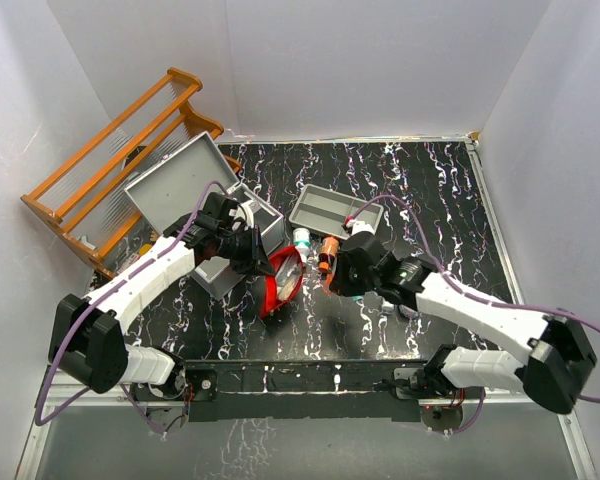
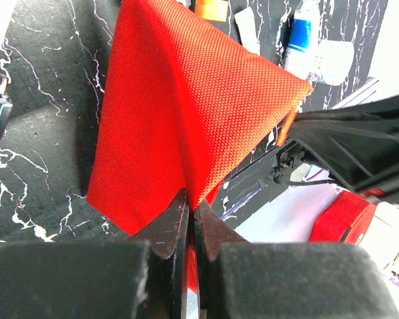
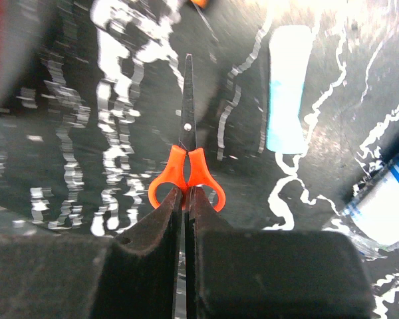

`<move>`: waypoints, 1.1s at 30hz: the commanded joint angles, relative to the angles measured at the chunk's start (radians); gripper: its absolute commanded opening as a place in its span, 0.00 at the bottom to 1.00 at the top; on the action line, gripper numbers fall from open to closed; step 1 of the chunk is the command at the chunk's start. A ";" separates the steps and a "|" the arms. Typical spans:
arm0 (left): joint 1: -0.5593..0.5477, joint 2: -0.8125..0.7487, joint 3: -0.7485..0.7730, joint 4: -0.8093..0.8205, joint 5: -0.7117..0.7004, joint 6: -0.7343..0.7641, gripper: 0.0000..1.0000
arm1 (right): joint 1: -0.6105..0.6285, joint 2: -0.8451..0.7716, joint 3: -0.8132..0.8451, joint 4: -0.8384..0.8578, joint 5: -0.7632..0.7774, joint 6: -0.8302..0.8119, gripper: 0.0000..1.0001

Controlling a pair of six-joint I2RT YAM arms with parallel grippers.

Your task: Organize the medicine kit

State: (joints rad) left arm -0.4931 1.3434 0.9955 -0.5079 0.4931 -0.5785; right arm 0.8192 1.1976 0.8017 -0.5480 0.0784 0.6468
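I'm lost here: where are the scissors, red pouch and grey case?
scissors [image 3: 185, 129]: right wrist view, blade pivot.
red pouch [image 2: 186, 100]: left wrist view, fabric side.
grey case [image 1: 175, 180]: top view, open lid.

Cloth, metal, plastic, wood on a glossy desk [image 1: 430, 190].
The red pouch [image 2: 186, 100] was coarse woven cloth; the scissors [image 3: 187, 153] had metal blades and smooth orange plastic handles; the medicine kit [image 1: 175, 180] looked matt grey metal; the rack [image 1: 110, 140], wood.

The right gripper [image 3: 185, 197] is pinching small orange-handled scissors [image 3: 187, 167] between their loops, blades pointing away over the black marbled counter [image 3: 66, 139]; a pale blue tube [image 3: 286, 93] is lying nearby.
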 commanded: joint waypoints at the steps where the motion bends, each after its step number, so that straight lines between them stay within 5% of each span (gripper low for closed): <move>1: -0.001 -0.056 0.035 0.009 0.022 -0.013 0.00 | 0.004 -0.122 -0.021 0.213 -0.039 0.077 0.00; 15: 0.000 -0.113 0.057 0.058 0.112 -0.040 0.00 | 0.008 -0.149 -0.085 0.684 -0.237 0.261 0.00; 33: -0.001 -0.148 0.131 0.115 0.197 -0.179 0.00 | 0.072 -0.059 -0.122 0.833 -0.175 0.313 0.05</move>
State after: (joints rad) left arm -0.4931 1.2507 1.0660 -0.4152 0.6243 -0.7193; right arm 0.8883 1.1362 0.6716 0.2081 -0.1226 0.9459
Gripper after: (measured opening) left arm 0.010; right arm 0.020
